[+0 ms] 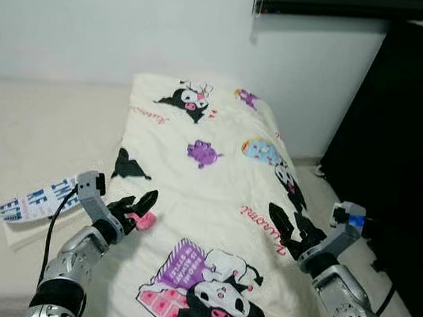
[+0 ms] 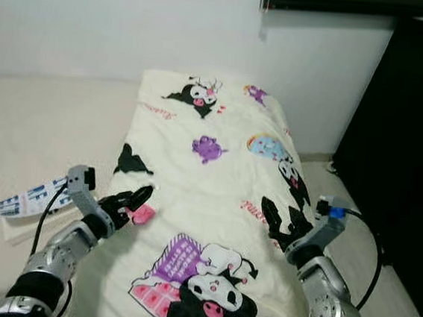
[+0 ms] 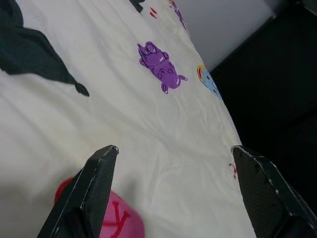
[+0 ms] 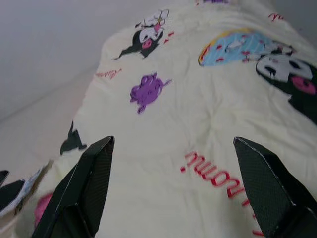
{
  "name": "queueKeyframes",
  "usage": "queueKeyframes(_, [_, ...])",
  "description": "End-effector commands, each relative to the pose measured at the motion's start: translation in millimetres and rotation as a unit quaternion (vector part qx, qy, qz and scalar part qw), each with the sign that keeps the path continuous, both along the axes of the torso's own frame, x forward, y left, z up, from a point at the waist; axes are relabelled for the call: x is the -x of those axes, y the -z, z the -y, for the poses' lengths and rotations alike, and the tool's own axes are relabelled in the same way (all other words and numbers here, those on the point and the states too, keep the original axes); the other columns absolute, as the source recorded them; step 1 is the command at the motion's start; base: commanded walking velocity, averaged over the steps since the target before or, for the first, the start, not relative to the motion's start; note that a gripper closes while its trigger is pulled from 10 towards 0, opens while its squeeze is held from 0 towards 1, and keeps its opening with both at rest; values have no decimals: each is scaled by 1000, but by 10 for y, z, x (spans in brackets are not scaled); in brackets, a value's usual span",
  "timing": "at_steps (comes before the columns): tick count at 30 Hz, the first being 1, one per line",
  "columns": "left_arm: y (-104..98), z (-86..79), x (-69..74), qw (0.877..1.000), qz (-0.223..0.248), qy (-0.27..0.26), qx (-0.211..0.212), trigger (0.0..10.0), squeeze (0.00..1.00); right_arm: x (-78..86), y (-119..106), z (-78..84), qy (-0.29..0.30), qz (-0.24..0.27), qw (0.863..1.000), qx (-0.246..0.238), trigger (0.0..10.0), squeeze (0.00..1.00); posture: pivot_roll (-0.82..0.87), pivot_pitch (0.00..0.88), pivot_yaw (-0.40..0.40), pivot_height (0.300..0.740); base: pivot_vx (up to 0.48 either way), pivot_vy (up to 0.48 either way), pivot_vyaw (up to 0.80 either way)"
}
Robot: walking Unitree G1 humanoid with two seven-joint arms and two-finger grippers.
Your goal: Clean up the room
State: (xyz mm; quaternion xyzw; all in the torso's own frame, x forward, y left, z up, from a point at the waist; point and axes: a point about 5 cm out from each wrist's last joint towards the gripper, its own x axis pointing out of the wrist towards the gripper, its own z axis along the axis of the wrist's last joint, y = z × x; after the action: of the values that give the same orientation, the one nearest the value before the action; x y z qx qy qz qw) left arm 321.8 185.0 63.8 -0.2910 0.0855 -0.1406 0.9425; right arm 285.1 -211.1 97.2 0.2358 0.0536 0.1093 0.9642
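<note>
Blanket [image 1: 215, 196]: lying spread along the bed [image 1: 42, 127], cartoon prints facing up
Left claw [image 1: 138, 205]: hovering spread over the blanket's left edge
Right claw [image 1: 294, 230]: hovering spread over its right side
Printed cloth [image 1: 39, 200]: lying beside the blanket

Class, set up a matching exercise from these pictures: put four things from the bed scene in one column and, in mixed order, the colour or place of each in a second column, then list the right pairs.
Things
1. quilt
2. left gripper
3. right gripper
4. cabinet

Colour or place
A. black, right of the bed
B. over the quilt's right edge
C. cream with cartoon prints
D. over the quilt's left edge

Pairs: 1-C, 2-D, 3-B, 4-A
</note>
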Motion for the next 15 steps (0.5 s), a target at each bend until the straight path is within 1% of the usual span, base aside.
queueKeyframes(1, [64,-1,27,1000,-14,-2,-7,10000,0,26,25,-10,0,-1,1000,2,10000,0,-36,0,-9,645,-480,0,0])
queueKeyframes(2, [80,-14,36,1000,-17,-5,-9,10000,0,34,31,-7,1,-2,1000,3,10000,0,-36,0,-9,650,-405,0,0])
queueKeyframes(6, [104,-58,53,1000,-18,-16,-12,10000,0,43,35,3,4,-2,1000,2,10000,0,-38,1,-9,660,0,0,0])
queueKeyframes(7, [137,-98,81,999,-22,-24,-12,10000,0,57,44,-9,1,-2,1000,2,10000,0,-38,7,-11,670,0,0,0])
queueKeyframes(11, [147,-105,85,999,-24,-25,-12,10000,0,60,47,-13,0,-2,1000,3,10000,0,-38,7,-11,675,0,0,0])
queueKeyframes(15, [394,-193,251,996,-74,-36,-40,10000,0,75,87,-64,-14,-13,1000,16,10000,0,-41,11,-13,695,0,0,0])
